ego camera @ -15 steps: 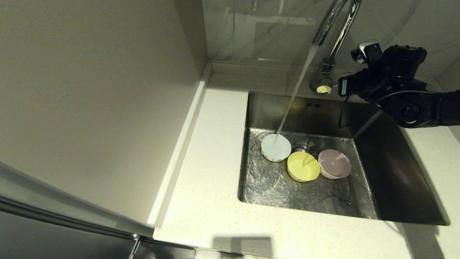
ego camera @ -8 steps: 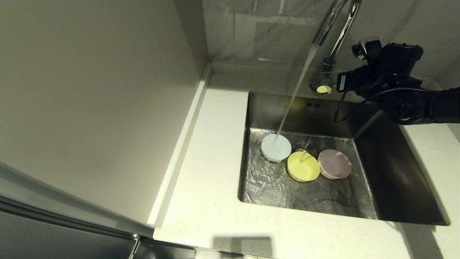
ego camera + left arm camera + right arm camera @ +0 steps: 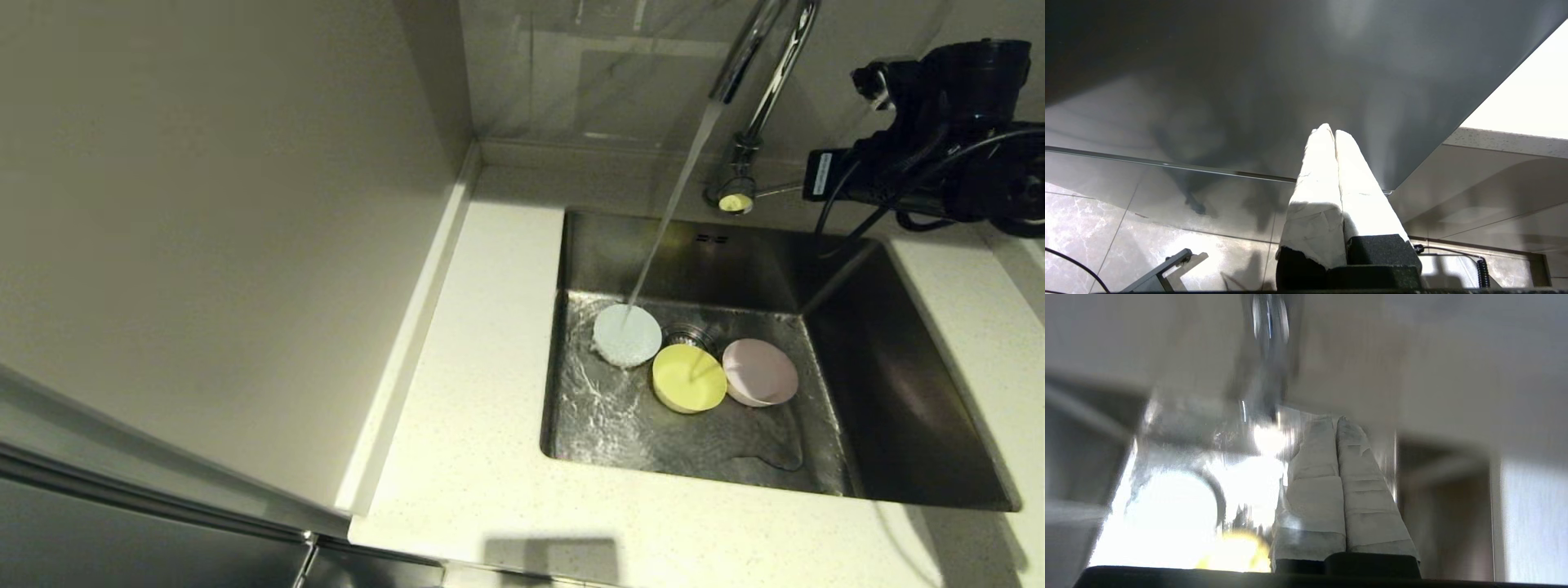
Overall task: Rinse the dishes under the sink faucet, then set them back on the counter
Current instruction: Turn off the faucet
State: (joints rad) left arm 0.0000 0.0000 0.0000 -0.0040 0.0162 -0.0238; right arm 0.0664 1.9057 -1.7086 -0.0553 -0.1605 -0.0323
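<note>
Head view: right arm point(image 3: 939, 155) is held raised at the far right of the faucet point(image 3: 759, 82), above the counter's back edge, wrist body dark with cables hanging; its fingertips are not seen from here. In the right wrist view the right gripper point(image 3: 1337, 422) is seen with white-wrapped fingers pressed together, nothing between them, pointed toward the faucet stem. Left gripper point(image 3: 1331, 132) is seen only in the left wrist view, fingers together and empty, parked low beside a dark cabinet panel over tiled floor.

Water is running from the faucet spout in a slanted stream onto the white bowl point(image 3: 627, 336), which sits on the sink point(image 3: 898, 392) floor in front of and to the left of the faucet. Yellow bowl point(image 3: 689, 377) is just beside it, nearer the camera; pink bowl point(image 3: 760, 372) is touching or nearly touching the yellow one, roughly in front of the faucet base. Drain strainer point(image 3: 686, 333) is partly seen between the bowls. Sink floor is wet and rippled. Counter point(image 3: 473, 441) is pale and speckled, extending left of the faucet to a plain wall point(image 3: 204, 204); a marbled backsplash point(image 3: 588, 73) is behind the faucet.
</note>
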